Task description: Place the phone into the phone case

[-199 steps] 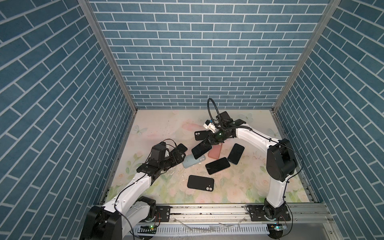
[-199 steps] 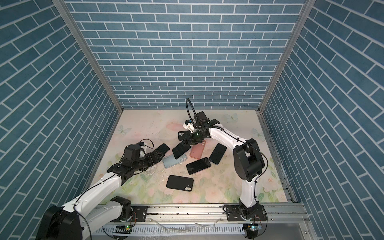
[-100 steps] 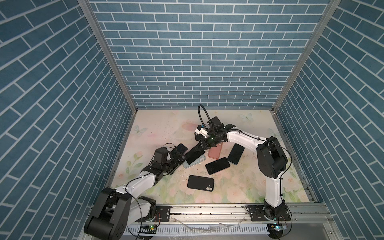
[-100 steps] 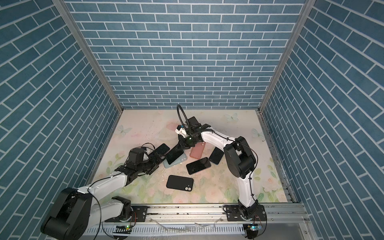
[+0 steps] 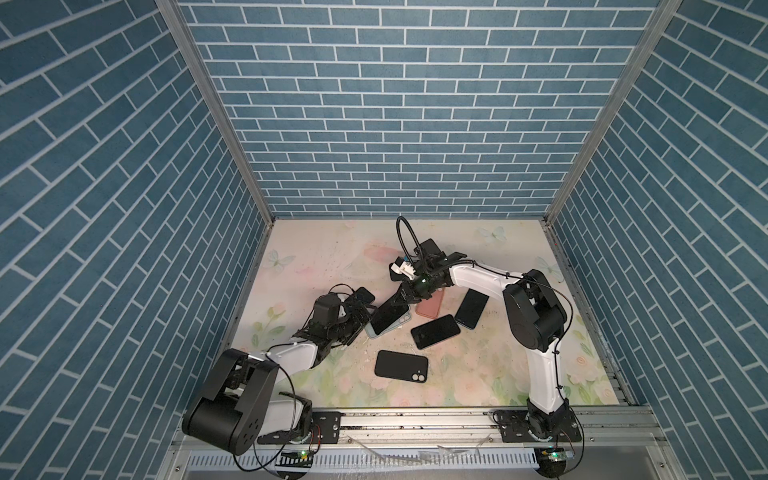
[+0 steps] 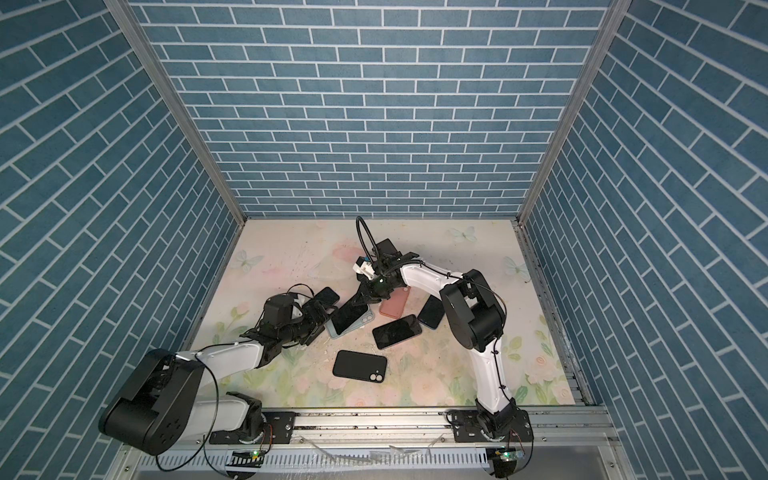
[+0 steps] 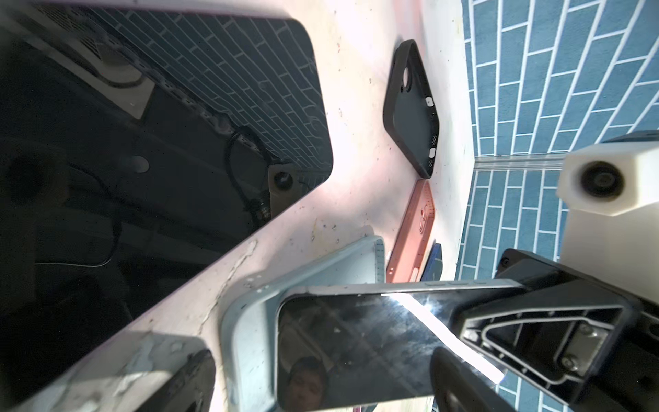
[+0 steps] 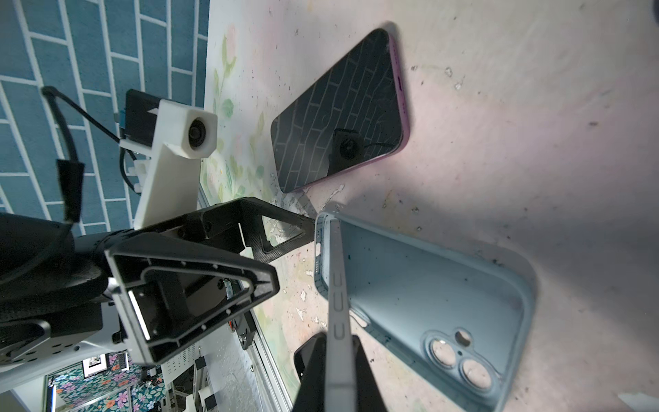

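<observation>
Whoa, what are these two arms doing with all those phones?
The right gripper is shut on a phone, holding it tilted with one end down in the pale blue case on the table. The left gripper sits open at that case's end. Other phones and a black case lie nearby.

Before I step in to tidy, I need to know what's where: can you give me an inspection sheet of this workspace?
Surface: floral mat, scuffed and speckled.
Job's things: phone tilted over blue case, not seated.
Clutter: black case, pink case, purple phone, blue phone, dark phone.
Hands: right hand shut on phone; left hand open at the blue case's end.
Cables: black loop above right wrist; wires on left wrist.
Surroundings: brick walls, metal rail in front.
</observation>
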Available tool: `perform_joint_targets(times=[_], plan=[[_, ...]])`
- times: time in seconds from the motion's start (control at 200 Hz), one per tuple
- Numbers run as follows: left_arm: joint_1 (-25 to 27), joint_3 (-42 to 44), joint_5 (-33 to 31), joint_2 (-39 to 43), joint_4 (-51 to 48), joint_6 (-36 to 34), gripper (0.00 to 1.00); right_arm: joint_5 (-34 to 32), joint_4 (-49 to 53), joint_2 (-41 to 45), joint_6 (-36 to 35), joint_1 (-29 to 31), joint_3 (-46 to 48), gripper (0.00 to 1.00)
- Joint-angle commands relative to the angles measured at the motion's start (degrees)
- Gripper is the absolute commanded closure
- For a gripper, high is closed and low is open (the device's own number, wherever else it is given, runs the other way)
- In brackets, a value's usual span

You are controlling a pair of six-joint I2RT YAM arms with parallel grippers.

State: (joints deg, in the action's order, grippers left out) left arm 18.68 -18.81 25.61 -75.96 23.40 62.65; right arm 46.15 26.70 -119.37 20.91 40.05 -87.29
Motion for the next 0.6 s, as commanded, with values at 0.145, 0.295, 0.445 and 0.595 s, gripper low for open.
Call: perform_joint_targets(times=[0.145, 0.295, 0.445, 0.595], plan=[[0.7, 1.6, -0.3, -3.0, 2.3, 2.0, 0.05, -2.5, 5.3, -4.2, -0.1, 0.3, 0.2, 1.0], [0.7, 1.8, -0.3, -3.6, 2.9, 2.1, 0.05, -4.2, 6.2, -5.5, 0.3, 0.3, 0.8, 1.0], [0.7, 2.0, -0.4, -3.1, 2.5, 2.5, 0.05, -7.7, 5.0, -5.8, 1.1, 0.3, 2.8, 1.0], [0.8, 3.7, -1.6, -1.1, 2.0, 5.0, 0.06, -10.2, -1.7, -4.1, 4.9, 0.3, 7.4, 1.0]])
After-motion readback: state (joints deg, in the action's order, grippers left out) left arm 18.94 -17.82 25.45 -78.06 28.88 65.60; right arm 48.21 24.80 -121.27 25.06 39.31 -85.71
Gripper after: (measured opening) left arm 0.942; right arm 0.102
